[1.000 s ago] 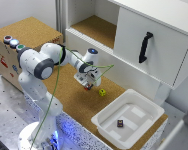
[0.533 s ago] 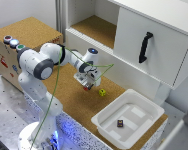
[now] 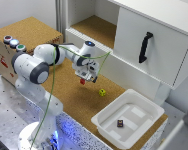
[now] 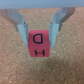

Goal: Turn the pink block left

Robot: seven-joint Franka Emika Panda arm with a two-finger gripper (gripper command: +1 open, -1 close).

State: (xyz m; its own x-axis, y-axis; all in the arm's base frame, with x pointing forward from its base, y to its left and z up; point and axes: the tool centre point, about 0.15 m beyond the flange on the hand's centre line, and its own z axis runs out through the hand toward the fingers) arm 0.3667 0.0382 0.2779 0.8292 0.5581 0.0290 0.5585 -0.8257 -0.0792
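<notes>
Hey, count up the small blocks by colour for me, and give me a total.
Pink: 1, the pink block sitting between the fingers of the gripper
Yellow-green: 1, the yellow-green cube on the cork surface
Dark brown: 1, the dark brown block inside the white tub
Total: 3 blocks

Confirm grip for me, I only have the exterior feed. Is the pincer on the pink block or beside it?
Observer: On it. In the wrist view the pink block sits between both fingers of the pincer.
Operator: Any markings?
Observer: Yes, the face towards the wrist camera shows dark letters, D and H.
Operator: What's under it?
Observer: Cork board, nothing else nearby in the wrist view.
</notes>
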